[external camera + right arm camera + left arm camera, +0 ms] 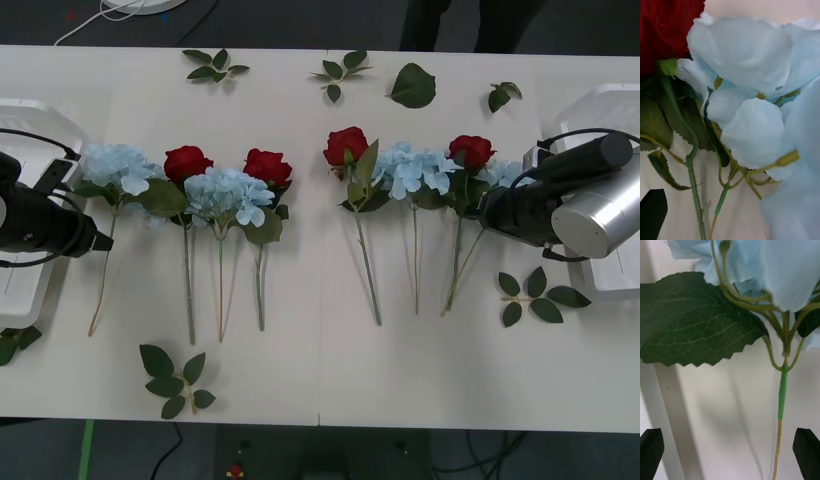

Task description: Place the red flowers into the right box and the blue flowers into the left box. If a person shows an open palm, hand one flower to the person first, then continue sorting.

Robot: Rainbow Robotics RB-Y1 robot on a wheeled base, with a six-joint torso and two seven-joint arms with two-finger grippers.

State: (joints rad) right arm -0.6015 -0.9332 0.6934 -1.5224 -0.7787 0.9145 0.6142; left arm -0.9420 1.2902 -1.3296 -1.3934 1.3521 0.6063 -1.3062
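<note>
- Front: your red flowers (187,162) and blue flowers (230,194) are lying in a row on the surface (320,370); loose leaf sprigs (176,379) are scattered around, and white boxes are sitting at both ends.
- Right wrist: blue petals (752,93) are crowding your right gripper; one black finger (653,213) is showing, state unclear.
- Left wrist: your left gripper (728,453) fingers are spread wide, straddling a blue flower's stem (781,397).

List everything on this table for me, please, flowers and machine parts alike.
Artificial red roses on green stems: four, red, in a row across the table's middle.
Pale-blue artificial hydrangea heads: four, pale blue, mixed among the roses; the rightmost sits partly behind the right hand.
Loose green leaf sprigs: seven, green, scattered around the row.
Shallow white plastic trays: two, white, left box and right box at the table's ends.
White table: one.
Left hand: black, open, at the leftmost hydrangea's stem.
Right hand: black, by the rightmost flowers.
</note>
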